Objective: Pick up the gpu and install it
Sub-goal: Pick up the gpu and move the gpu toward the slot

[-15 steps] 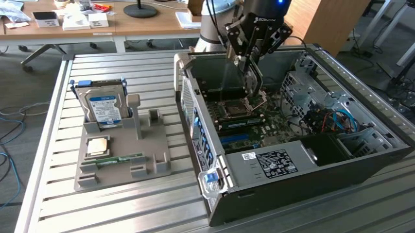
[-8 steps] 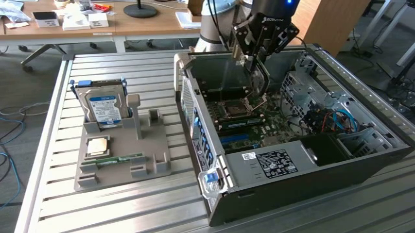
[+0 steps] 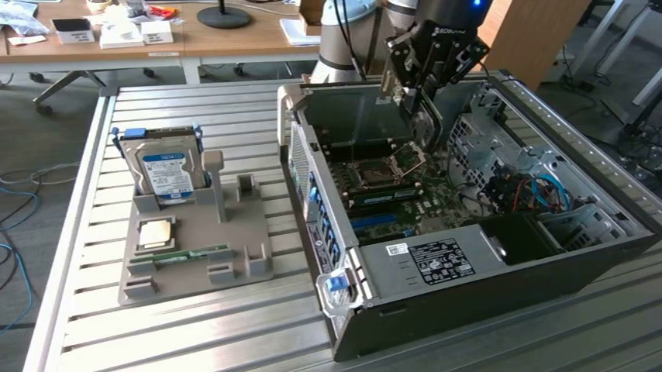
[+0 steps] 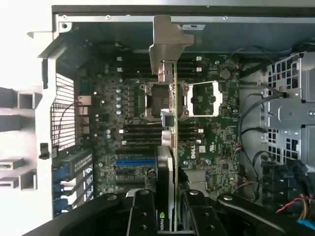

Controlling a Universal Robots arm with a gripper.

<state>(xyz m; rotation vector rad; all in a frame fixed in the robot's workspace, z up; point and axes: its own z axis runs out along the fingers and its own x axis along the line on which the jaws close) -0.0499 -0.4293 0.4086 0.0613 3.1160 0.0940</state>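
A pale grey, rounded arm [image 3: 342, 35] with a black cable [image 3: 355, 46] down its side; its gripper [image 3: 422, 93] matte black and angular, marked in small white lettering [image 3: 447, 31]; a blue light [image 3: 474, 4] glows above; round screws [image 4: 142, 193] stud the black fingers [image 4: 142, 219].

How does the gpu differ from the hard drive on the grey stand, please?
Place: the gpu hangs in the gripper over the open computer case; the hard drive stands in the grey stand on the table. Shape: the gpu is a thin card with a silver bracket; the hard drive is boxy, with a blue label. Both are upright, on edge.
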